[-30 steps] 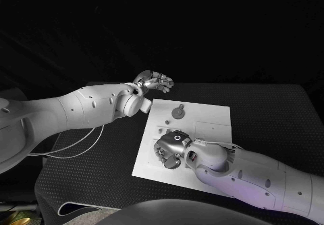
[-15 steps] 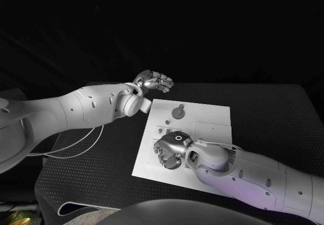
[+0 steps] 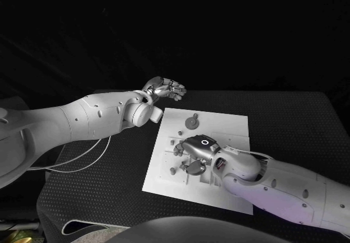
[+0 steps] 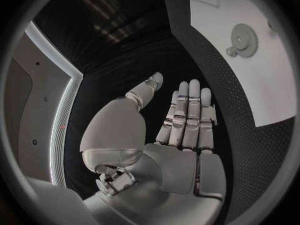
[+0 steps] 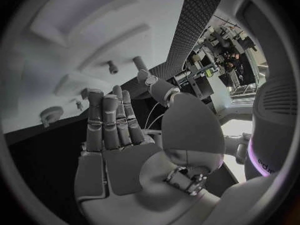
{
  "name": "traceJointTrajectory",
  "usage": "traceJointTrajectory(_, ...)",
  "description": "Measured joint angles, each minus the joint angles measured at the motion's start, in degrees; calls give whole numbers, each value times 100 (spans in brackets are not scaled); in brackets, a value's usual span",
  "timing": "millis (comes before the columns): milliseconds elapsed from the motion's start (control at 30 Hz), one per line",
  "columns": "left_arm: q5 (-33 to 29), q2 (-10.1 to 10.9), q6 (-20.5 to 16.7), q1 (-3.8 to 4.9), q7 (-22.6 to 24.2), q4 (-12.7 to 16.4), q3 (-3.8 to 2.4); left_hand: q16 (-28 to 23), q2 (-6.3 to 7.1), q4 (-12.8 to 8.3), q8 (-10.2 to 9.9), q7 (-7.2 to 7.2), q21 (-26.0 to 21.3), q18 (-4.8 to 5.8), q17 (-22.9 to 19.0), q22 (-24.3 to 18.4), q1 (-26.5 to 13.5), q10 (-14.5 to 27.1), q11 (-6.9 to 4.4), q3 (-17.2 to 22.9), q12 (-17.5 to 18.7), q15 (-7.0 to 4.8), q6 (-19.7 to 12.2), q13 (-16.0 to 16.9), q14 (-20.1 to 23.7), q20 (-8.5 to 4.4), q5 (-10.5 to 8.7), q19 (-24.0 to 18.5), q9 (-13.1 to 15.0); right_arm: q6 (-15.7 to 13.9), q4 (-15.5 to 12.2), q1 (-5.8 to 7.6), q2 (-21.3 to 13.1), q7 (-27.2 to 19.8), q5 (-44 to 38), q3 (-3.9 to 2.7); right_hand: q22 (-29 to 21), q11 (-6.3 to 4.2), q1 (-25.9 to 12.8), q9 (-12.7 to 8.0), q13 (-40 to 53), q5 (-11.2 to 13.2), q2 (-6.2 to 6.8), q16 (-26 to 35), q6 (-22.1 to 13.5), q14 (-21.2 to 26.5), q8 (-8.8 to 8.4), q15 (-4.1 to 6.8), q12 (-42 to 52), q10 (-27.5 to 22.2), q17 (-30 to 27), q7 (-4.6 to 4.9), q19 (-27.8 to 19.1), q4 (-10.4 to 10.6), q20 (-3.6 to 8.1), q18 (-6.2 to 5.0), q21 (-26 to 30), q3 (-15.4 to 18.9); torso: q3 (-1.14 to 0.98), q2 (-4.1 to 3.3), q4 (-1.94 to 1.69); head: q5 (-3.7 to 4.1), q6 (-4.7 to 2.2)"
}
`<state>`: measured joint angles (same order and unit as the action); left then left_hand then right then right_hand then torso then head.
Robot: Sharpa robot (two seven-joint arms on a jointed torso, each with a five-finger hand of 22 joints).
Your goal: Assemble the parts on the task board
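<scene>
Your right hand hovers over the middle of the white rectangular task board; its wrist view shows the fingers bent, clear of the thumb, holding nothing. Your left hand hangs beyond the board's far left corner; its wrist view shows it open-palmed and the round grey gear part on the board.

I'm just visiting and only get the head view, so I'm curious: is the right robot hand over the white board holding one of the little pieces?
Observer: No. The right wrist view shows the right robot hand with a bare palm and bent fingers, holding nothing.
Operator: And the left one, up at the back? It looks curled to me.
Observer: The left wrist view shows the left robot hand flat and empty, with its fingers stretched out side by side.
</scene>
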<state>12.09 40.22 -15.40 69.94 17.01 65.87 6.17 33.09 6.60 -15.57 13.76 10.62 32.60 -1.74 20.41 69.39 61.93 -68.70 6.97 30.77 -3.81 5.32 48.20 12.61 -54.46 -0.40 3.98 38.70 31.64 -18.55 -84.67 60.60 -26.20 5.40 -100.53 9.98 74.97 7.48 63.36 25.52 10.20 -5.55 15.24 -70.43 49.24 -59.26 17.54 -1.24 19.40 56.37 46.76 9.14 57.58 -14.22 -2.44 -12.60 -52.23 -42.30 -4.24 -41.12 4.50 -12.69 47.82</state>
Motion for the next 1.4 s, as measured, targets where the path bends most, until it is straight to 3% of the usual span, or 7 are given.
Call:
traceJointTrajectory(167, 0, 27, 0, 0, 0, -37, 1, 0, 0, 0, 0, 0, 0, 0, 6, 0, 0, 0, 0, 0, 0, 0, 0, 0, 0, 0, 0, 0, 0, -252, -300, 223, -443, -143, 550, -74, 0, -7, -37, -20, 0, -28, 38, -31, -4, 21, -2, 21, 90, 4, 0, 4, 0, 121, -1, 0, 0, 57, -4, 4, 18, 52, -62)
traceJointTrajectory(433, -13, -38, 2, -6, 0, -218, 6, 0, 0, 0, 0, 0, 0, 0, 11, 4, 0, 0, 0, 0, 0, 0, 0, 0, 0, 0, 0, 0, 0, -157, -530, 769, -1269, -286, 1930, -166, 0, -264, -327, -7, 397, -100, -117, -57, 59, 1, 92, 235, 845, 396, -42, 67, 0, 302, -1, 0, -1, 493, -15, 44, 63, 202, -180)
traceJointTrajectory(567, -23, -56, 6, -17, 1, -292, 7, 0, 0, 0, 0, 0, 0, 0, 11, 4, 0, 0, 0, 0, 0, 0, 0, 0, 0, 0, 0, 0, 0, 118, -610, 901, -1728, -244, 2647, -158, 0, -478, -516, 92, 1867, -133, -228, -120, 117, -81, 128, 413, 2669, 119, -47, -19, 75, 404, 72, -10, -17, 782, -19, 82, 116, 276, -230)
traceJointTrajectory(633, -36, -58, 9, -32, 1, -308, 7, 0, 0, 0, 0, 0, 0, 0, 11, 4, 0, 0, 0, 0, 0, 0, 0, 0, 0, 0, 0, 0, 0, 317, -646, 953, -1947, -150, 3060, -157, 0, -504, -592, 149, 2555, -103, -290, -263, 101, -151, 132, 484, 3463, -96, 52, -40, 156, 468, 154, -17, -160, 831, -23, 99, 143, 313, -249)
traceJointTrajectory(900, -68, -30, 26, -59, 2, -300, 11, 0, 0, 0, 0, 0, 0, 0, 17, 9, 0, 0, 0, 0, 0, 0, 0, 1, 0, 0, 0, 0, 0, 1119, -877, 971, -2495, 553, 4094, -137, -1, -546, -826, 363, 3827, 134, -359, -720, 156, -320, 203, 586, 4863, -314, 518, -153, 313, 697, 309, -9, -590, 799, -40, 188, 255, 422, -253)
traceJointTrajectory(1100, -77, -12, 40, -79, 2, -270, 12, -22, 0, 0, 0, -12, 0, 0, 20, 9, 0, 0, 0, 0, 0, 0, -12, 1, 0, 0, 0, 0, 0, 1572, -1122, 968, -2720, 1145, 4468, -89, -1, -729, -1255, 519, 4261, 245, -407, -965, 375, -527, 337, 708, 5385, -42, 737, -323, 583, 1135, 458, -15, -837, 619, -51, 245, 305, 478, -197)
traceJointTrajectory(1400, -87, 3, 63, -125, -2, -221, 34, -22, -22, 0, 0, -20, 0, 0, 30, 13, -22, 0, 0, 0, 0, 0, -20, 1, 0, 0, 0, 0, 0, 2186, -1380, 967, -2753, 1997, 4942, 148, -1, -740, -1719, 629, 4465, 244, -613, -988, 435, -616, 359, 740, 5427, -11, 968, -327, 597, 1262, 555, 4, -989, 539, -37, 328, 350, 606, -116)
